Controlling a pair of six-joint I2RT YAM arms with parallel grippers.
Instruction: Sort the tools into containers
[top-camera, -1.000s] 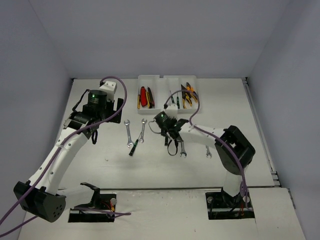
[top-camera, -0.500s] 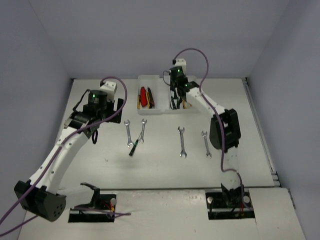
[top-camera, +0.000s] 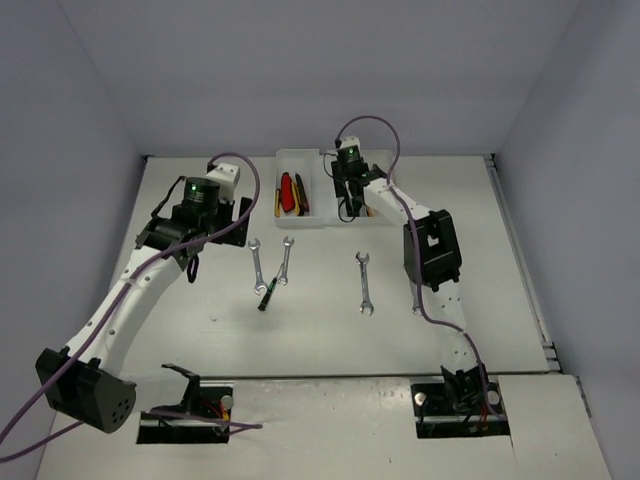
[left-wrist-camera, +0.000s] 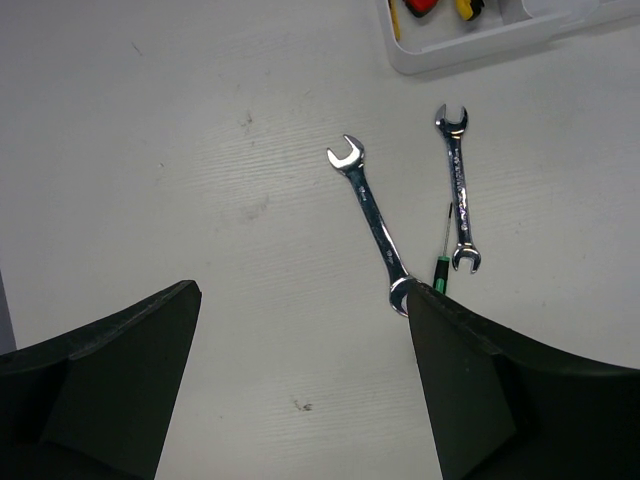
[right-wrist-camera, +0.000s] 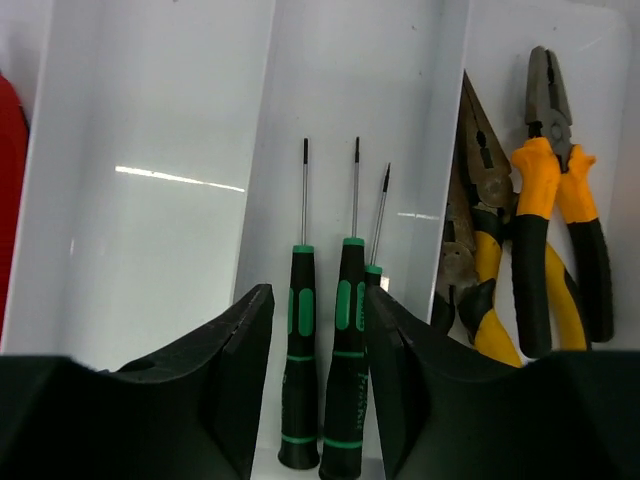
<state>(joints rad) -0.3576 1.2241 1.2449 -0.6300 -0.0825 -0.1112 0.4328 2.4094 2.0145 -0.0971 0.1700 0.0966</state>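
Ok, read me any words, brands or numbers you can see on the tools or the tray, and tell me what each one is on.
No text reads clearly enough to quote.
Middle screwdriver: pale lettering runs along the lower handle, too blurred to read.
Left wrench and right wrench: any stamping on the shanks is too small to read.
Tray and pliers: no marks visible.

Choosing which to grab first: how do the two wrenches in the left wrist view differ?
The left wrench lies slanted, the right wrench nearly straight toward the tray. The right wrench's far end sits closer to the tray than the left wrench's. The left wrench looks slightly longer than the right wrench. Both are silver, double open-ended, flat on the table.
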